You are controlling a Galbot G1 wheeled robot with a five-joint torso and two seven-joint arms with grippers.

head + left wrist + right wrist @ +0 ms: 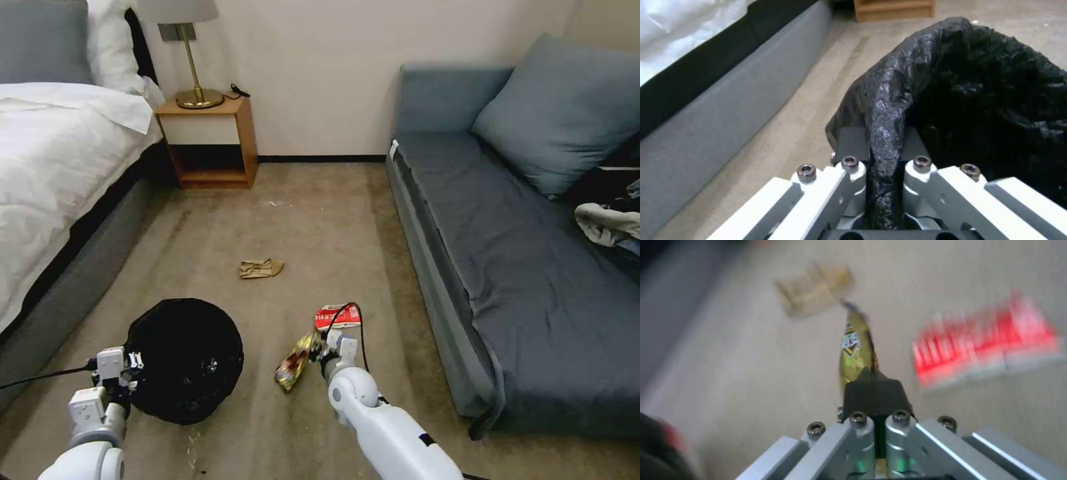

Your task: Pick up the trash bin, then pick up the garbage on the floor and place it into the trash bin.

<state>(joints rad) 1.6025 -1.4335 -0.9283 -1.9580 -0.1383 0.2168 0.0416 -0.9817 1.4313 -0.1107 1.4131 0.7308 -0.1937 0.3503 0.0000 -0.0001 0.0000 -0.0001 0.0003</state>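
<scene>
Right gripper (873, 386) pinching snack wrapper (856, 350), lengthwise outward

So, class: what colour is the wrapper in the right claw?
Yellow-gold wrapper, with dark print; the right wrist view shows it best.

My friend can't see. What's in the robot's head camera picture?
The right hand holds a yellow-brown snack wrapper over the carpet, while the left hand grips the black-lined trash bin. A red-and-white packet and crumpled brown paper bag lie nearby.

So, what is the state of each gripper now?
Left gripper: shut on the black-bagged trash bin rim.
Right gripper: shut on the yellow-brown snack wrapper.
</scene>
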